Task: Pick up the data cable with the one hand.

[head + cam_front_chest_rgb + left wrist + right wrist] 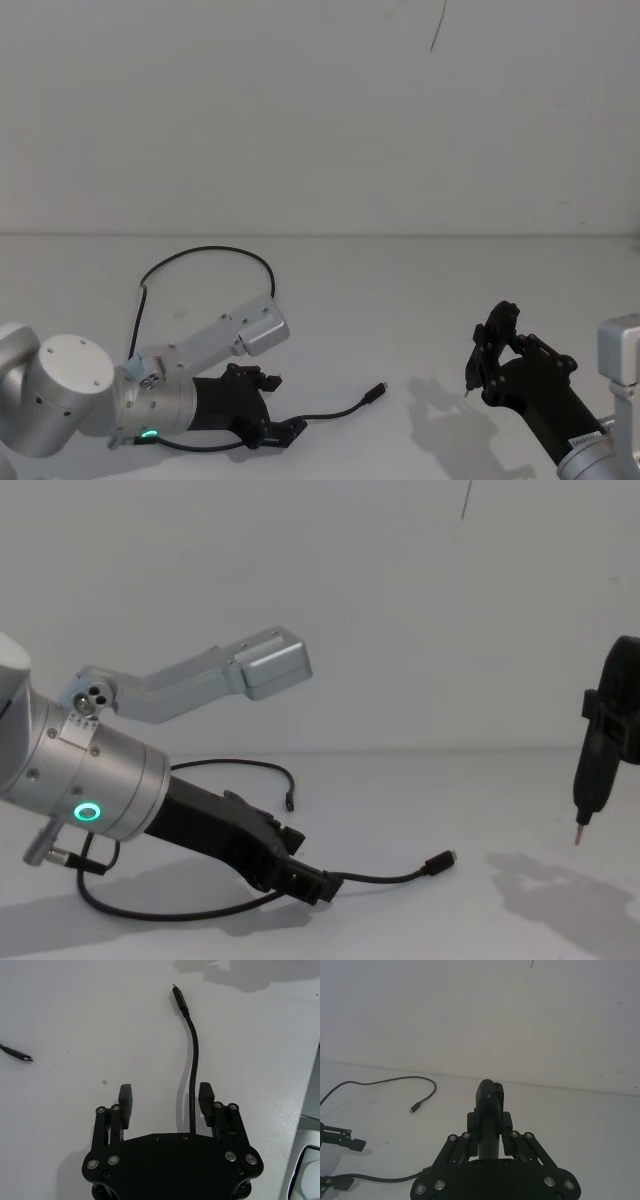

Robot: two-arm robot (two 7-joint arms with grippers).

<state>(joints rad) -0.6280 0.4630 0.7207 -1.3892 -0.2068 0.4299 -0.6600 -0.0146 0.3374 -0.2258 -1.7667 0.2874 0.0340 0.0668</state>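
The left pincer is held low over the bench, jaws spread. The data cable is seen running between them along the reach line, plug to the right. The right pincer, clamped on a pen-like tool, is well apart.

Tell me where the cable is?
Head view: the data cable lies left on the table, between the left gripper's open fingers, plug toward the right gripper's pen tool.

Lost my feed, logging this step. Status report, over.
Left gripper open, low over table, straddling data cable. Cable ungripped. Right gripper holds pen-like tool, well clear. Nothing in the way.
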